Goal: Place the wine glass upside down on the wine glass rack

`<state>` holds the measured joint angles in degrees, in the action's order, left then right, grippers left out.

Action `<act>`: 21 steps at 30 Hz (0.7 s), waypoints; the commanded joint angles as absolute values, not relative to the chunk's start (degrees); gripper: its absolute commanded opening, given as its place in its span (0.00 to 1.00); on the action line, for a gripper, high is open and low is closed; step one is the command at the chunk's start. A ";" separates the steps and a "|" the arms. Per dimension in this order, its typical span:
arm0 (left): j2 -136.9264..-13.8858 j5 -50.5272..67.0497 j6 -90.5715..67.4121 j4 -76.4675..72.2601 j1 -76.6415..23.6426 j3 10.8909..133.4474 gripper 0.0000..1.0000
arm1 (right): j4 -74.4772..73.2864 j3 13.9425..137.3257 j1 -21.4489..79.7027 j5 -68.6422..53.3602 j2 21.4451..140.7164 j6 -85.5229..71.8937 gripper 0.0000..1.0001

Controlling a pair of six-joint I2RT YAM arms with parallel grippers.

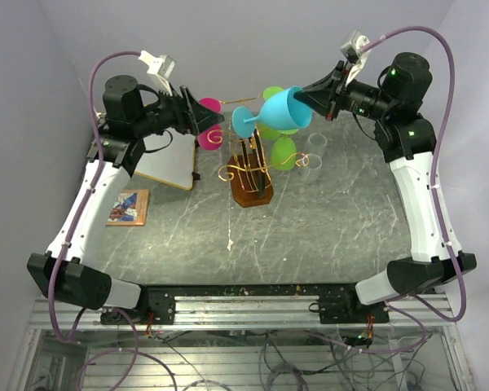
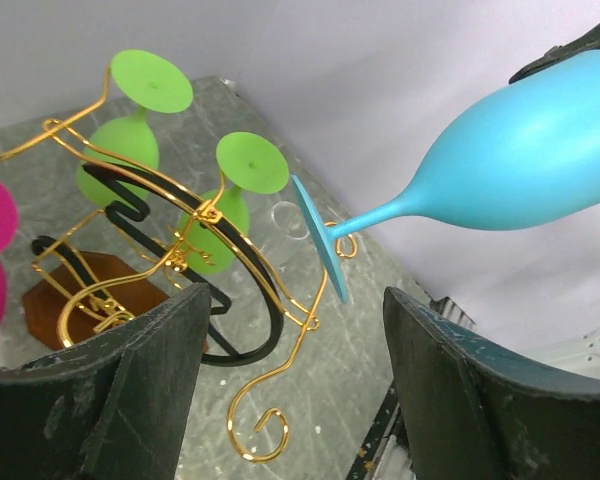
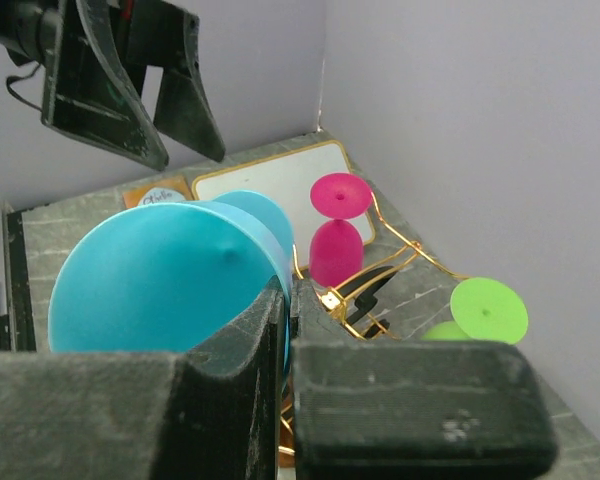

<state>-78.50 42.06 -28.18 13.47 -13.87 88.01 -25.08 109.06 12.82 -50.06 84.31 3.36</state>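
1. The right gripper (image 3: 290,310) is pinching the matte turquoise wine glass (image 1: 287,107) by the wall of its bowl at the rim. Its jaws are pressing together on that wall.
2. The turquoise wine glass is hanging in the air, well above the table, on the right side of the tall gold wire wine glass rack (image 1: 246,167). It is lying close to horizontal, with the bowl towards the right gripper and the stem and round foot pointing at the rack.
3. In the left wrist view, the foot is sitting just beside a curled scroll end of one rack arm. Whether the two are touching cannot be told.
4. The left gripper (image 2: 298,310) is hovering on the opposite side of the rack. Its jaws are standing wide apart, with nothing between them.
5. The rack is standing upright on its dark brown wooden base (image 1: 251,194), on the grey marbled table (image 1: 334,228).
6. Two lime green wine glasses (image 2: 130,140) and one magenta wine glass (image 3: 335,240) are hanging upside down on the rack, feet uppermost.
7. A white board with a tan frame (image 1: 167,159) is lying flat on the table behind the left gripper.
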 commanded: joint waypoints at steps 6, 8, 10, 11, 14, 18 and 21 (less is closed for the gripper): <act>-82.29 42.22 -34.25 9.94 -18.38 88.77 0.73 | -19.11 107.37 13.31 -50.19 84.66 -1.92 0.00; -82.58 42.19 -34.28 9.94 -19.15 88.77 0.71 | -19.39 107.19 13.44 -49.72 84.57 -1.32 0.00; -83.14 42.23 -34.28 10.00 -19.61 88.89 0.69 | -19.51 106.86 13.59 -49.59 84.41 -0.92 0.00; -83.49 42.02 -34.22 10.15 -19.74 89.00 0.67 | -19.51 106.64 13.65 -49.67 84.39 -0.81 0.00; -84.24 41.92 -34.43 9.96 -20.18 89.27 0.59 | -19.48 106.35 13.81 -49.73 84.30 -0.60 0.00; -84.82 42.25 -34.45 9.70 -20.63 89.57 0.48 | -19.93 106.27 14.19 -49.05 84.32 0.25 0.00; -85.05 42.44 -34.58 9.65 -20.82 89.43 0.42 | -20.24 105.98 14.52 -48.26 84.28 1.04 0.00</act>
